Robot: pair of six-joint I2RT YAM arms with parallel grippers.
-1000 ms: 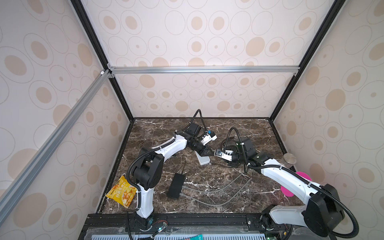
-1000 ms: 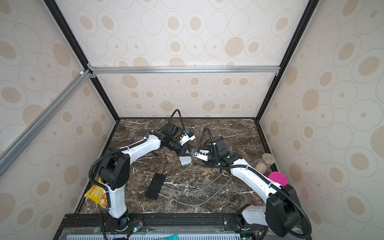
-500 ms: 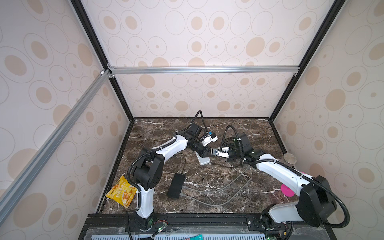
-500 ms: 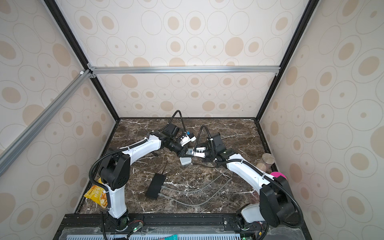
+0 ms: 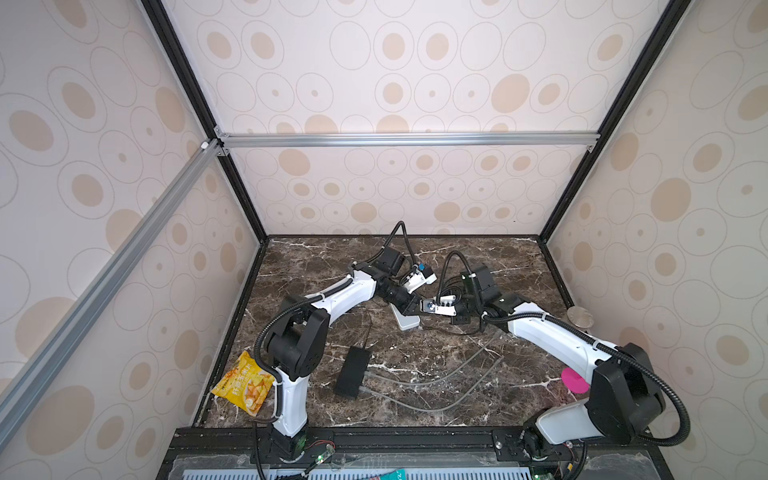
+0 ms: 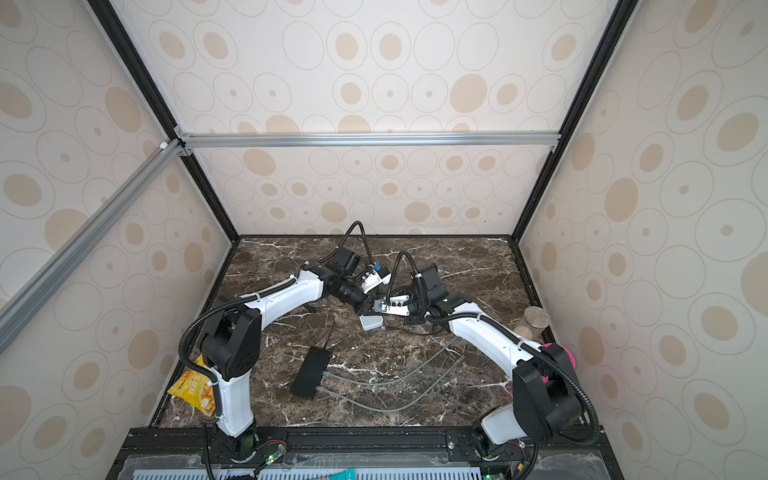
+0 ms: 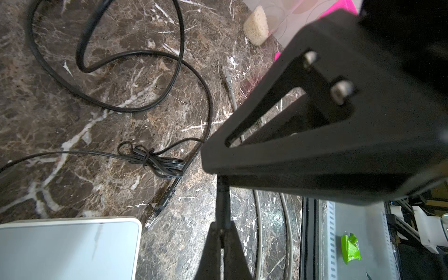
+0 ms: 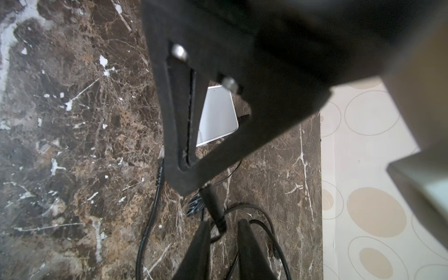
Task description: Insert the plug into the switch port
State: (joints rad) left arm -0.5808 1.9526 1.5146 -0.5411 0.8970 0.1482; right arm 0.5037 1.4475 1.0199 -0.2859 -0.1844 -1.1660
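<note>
The switch [image 5: 406,322] is a flat white box lying mid-table, also seen in the left wrist view [image 7: 68,249] and the right wrist view [image 8: 217,116]. Just above it my left gripper [image 5: 417,309] is shut on the plug [image 7: 222,201], a short black rod on a thin black cable. My left gripper [image 7: 221,234] pinches one end. The plug [image 8: 213,206] reaches across to my right gripper [image 8: 224,224], whose fingers stand on either side of its other end with a gap showing. In both top views the two grippers meet tip to tip. The switch's ports are hidden.
A black box [image 5: 352,371] with two grey cables [image 5: 432,382] plugged in lies nearer the front. Loops of thick black cable [image 7: 135,106] and a loose ribbed cable end [image 7: 160,208] lie by the switch. A snack bag [image 5: 245,386], a lidded jar [image 5: 580,318] and a pink disc [image 5: 574,380] sit at the sides.
My right arm has swung in toward the left gripper until the tips meet, and its jaws have narrowed. The left arm has stayed in place with the plug.
</note>
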